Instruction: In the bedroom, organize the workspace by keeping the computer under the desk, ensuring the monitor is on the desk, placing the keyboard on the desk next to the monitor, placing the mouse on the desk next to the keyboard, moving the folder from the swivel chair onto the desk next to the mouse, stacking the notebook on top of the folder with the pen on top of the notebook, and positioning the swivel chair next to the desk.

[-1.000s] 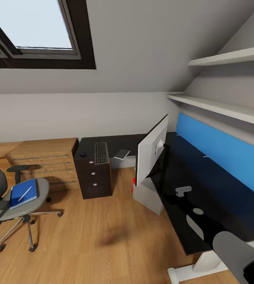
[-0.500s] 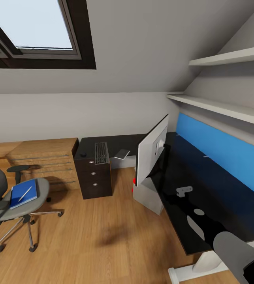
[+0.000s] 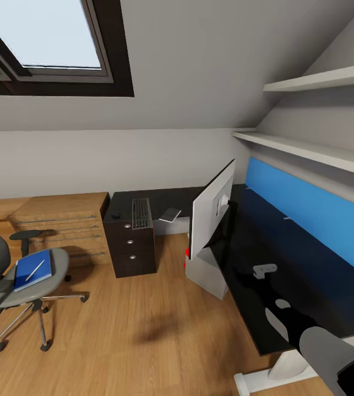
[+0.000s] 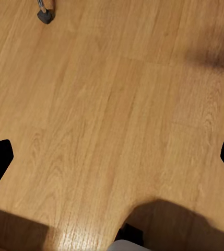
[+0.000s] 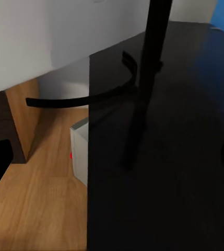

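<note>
Currently the keyboard (image 3: 141, 213) and mouse (image 3: 115, 215) are seen on the dark drawer unit (image 3: 130, 242), apart from the monitor (image 3: 212, 216) on the desk (image 3: 287, 258); the folder (image 3: 32, 269) lies on the swivel chair (image 3: 20, 286); end effector states cannot be told; the keyboard is best approached squarely.

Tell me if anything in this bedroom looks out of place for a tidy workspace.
Yes. The keyboard and mouse lie on the dark drawer cabinet, away from the monitor on the desk. The blue folder with a pen on it sits on the swivel chair, which stands well clear of the desk.
</note>
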Motion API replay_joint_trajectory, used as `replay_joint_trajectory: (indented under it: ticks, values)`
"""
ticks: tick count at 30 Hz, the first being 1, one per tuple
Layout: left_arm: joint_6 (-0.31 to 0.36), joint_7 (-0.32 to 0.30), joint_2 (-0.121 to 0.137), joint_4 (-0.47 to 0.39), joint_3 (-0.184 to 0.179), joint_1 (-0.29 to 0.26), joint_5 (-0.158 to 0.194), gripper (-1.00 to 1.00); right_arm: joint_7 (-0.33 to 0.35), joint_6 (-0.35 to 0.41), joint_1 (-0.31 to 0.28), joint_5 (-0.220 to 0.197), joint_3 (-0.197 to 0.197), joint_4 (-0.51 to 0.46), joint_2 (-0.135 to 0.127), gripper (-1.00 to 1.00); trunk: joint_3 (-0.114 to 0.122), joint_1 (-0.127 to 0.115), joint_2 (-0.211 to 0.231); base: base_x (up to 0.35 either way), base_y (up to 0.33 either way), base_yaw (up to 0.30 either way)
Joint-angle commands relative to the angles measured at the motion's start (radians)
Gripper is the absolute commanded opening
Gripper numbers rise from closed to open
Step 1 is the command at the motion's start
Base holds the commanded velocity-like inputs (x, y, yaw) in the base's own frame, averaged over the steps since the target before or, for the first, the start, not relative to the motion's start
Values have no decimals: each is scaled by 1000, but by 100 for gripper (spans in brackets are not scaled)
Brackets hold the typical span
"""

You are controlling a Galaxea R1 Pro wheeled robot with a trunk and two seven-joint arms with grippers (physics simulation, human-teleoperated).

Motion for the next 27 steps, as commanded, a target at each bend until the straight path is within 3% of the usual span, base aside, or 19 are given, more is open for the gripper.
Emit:
replay_joint_trajectory:
  ticks: [1,10,16,27]
  values:
    - [-4,1,0,1,-2,-1,10,100,-11,-5,-1,-11,4,4,0,100,-2,0,-2,0,0,0]
    - [-5,1,0,1,-2,-1,10,100,-188,-5,-1,-12,5,16,4,100,-2,0,-2,0,0,0]
    - [-6,1,-1,1,-2,-1,10,100,-217,13,-2,-12,5,18,4,100,-2,0,-2,74,18,0]
    - [-35,-1,-1,1,-2,-1,10,100,-228,117,-4,-12,3,16,4,100,-2,0,-2,242,83,0]
